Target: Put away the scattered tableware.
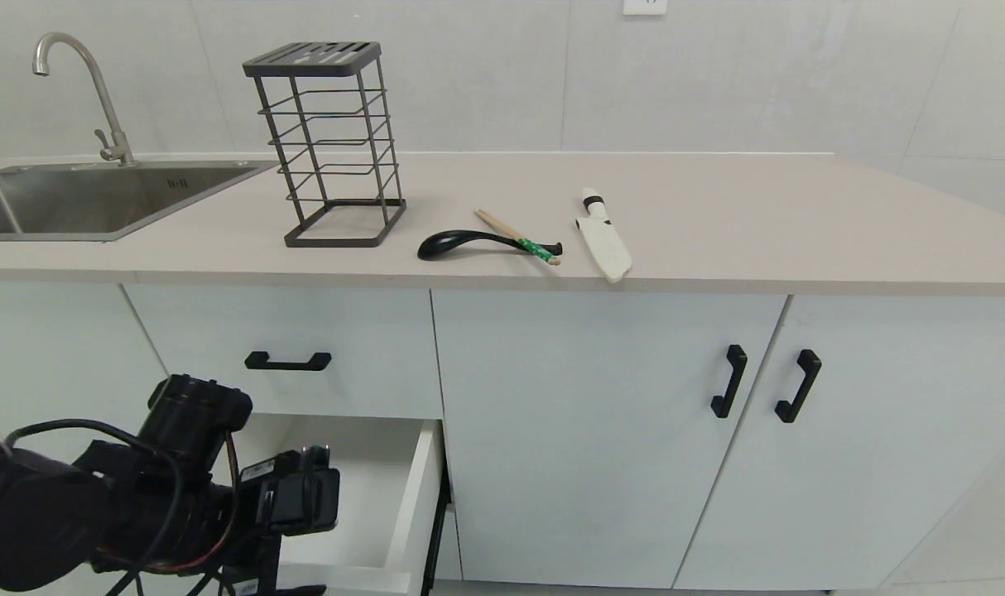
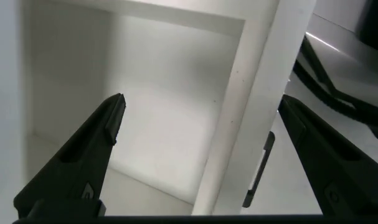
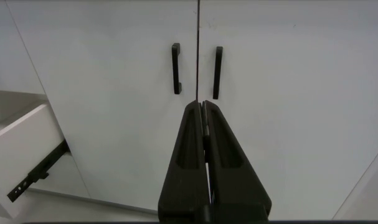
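Observation:
On the counter lie a black spoon (image 1: 468, 242), a pair of wooden chopsticks (image 1: 517, 237) with a green band crossing the spoon's handle, and a white knife (image 1: 604, 237) whose end reaches the counter's front edge. A black wire rack (image 1: 330, 145) stands to their left. The lower drawer (image 1: 403, 497) under the counter is pulled out. My left gripper (image 2: 202, 102) is low at that drawer, open, its fingers straddling the drawer's front panel (image 2: 238, 124). My right gripper (image 3: 202, 107) is shut on nothing and faces the double cabinet doors.
A steel sink (image 1: 97, 194) with a tap (image 1: 97, 91) is at the counter's left end. A shut upper drawer with a black handle (image 1: 288, 361) sits above the open one. Two black door handles (image 1: 728, 381) (image 1: 798, 386) are at the right.

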You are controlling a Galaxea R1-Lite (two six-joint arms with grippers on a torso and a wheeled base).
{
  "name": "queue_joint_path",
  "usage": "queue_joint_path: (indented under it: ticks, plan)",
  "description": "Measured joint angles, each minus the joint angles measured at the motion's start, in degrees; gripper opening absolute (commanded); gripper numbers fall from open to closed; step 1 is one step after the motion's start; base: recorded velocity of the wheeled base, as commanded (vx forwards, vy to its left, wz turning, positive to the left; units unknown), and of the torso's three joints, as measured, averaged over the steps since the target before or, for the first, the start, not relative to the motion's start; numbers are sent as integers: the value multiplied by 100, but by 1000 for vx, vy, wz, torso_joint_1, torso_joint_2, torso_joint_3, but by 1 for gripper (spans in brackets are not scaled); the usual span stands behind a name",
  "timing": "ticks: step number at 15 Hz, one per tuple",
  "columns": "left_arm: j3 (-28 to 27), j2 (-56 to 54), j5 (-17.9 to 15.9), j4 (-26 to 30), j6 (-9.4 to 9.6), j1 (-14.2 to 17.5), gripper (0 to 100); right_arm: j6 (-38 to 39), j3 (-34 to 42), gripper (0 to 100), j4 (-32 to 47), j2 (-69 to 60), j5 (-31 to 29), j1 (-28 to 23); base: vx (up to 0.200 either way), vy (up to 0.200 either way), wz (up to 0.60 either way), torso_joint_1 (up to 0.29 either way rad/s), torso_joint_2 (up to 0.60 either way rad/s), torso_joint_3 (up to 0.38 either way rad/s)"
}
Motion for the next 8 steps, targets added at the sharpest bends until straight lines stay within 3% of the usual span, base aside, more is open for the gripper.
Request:
queue_joint_path:
  ticks: [2, 6, 7, 8]
  plan:
    - [72, -527, -4, 11, -347, -143, 100, -7, 0, 0, 0, 0, 0, 0, 0, 0, 0, 0, 0, 0]
    - [750, -2065, 21, 12, -1801, -951, 100, -16, 0, 0, 2, 0, -2, 0, 0, 0, 0, 0, 0, 0]
    - [979, -2583, 44, 30, -2203, -1069, 100, -18, 0, 0, 9, 0, 0, 0, 0, 0, 0, 0, 0, 0]
    - [1287, -3170, 108, 37, -2729, -1104, 100, -29, 0, 0, 18, 0, -2, 0, 0, 0, 0, 0, 0, 0]
